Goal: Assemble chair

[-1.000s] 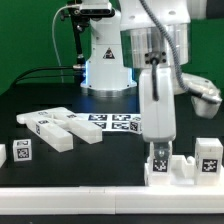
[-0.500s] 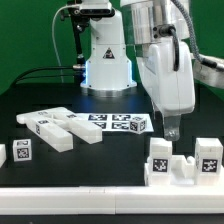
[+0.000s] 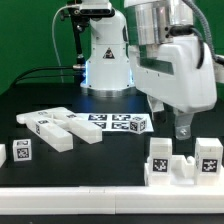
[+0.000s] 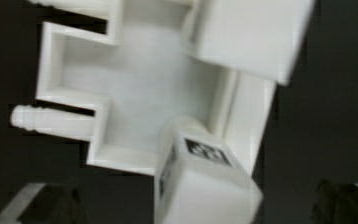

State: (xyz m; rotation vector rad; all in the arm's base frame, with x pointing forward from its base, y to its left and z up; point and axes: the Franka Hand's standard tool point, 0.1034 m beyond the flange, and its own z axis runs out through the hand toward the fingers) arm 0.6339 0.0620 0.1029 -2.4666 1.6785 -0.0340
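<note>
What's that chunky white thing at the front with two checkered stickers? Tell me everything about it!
The chair piece is white, blocky and looks like smooth plastic. Two raised blocks stand at its ends, each showing a black-and-white tag, with a lower bump between. It rests on the black table near the front edge, at the exterior view's right. From above, the wrist view shows cut-outs and a round peg. The fingers hang above, not touching it.

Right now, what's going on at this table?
The arm's gripper hovers over a cluster of white chair parts at the front of the exterior view's right, its fingers open and holding nothing. Other loose chair pieces lie at that view's left, next to the marker board.
</note>
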